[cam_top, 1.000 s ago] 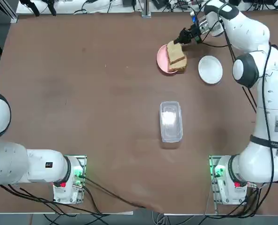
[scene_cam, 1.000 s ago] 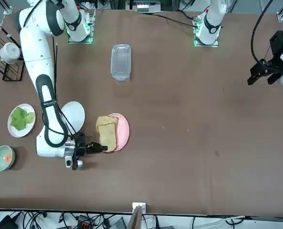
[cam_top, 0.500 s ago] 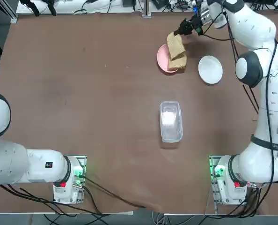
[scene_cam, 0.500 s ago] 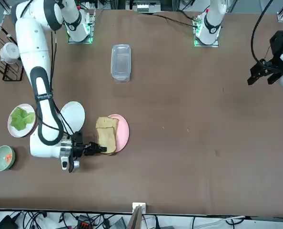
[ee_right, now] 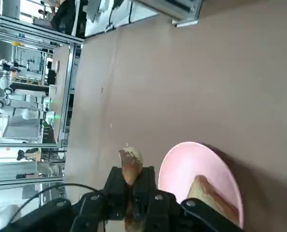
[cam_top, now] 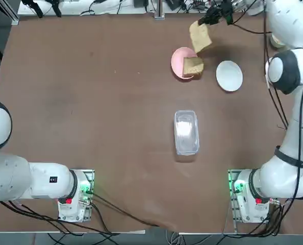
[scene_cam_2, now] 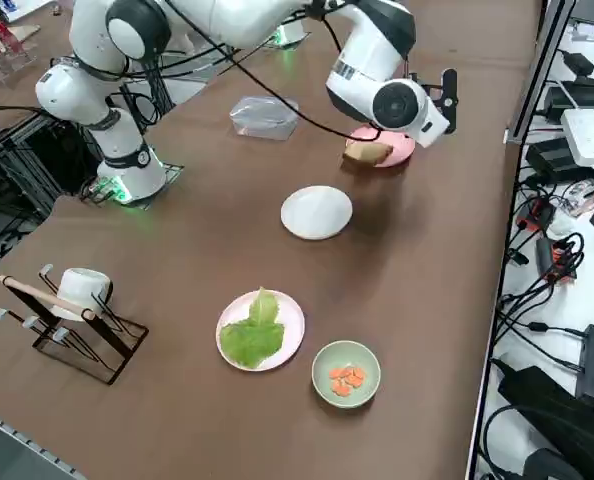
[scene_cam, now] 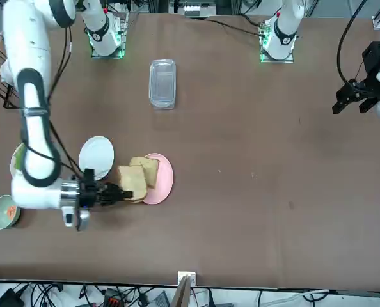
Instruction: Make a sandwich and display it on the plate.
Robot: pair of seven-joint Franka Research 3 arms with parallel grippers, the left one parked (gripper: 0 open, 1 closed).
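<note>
My right gripper [cam_top: 208, 21], clamped on a bread slice [cam_top: 199, 37], has lifted it off the pink plate [cam_top: 179, 62], white plate [cam_top: 229, 75] at 3 o'clock.

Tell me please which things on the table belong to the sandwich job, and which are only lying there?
Part of the job:
- bread slice held up in the right hand, which is shut on it
- second bread slice on the pink plate
- white plate
- lettuce on its own plate

Only lying about:
- clear container
- green bowl
- rack with a cup
</note>
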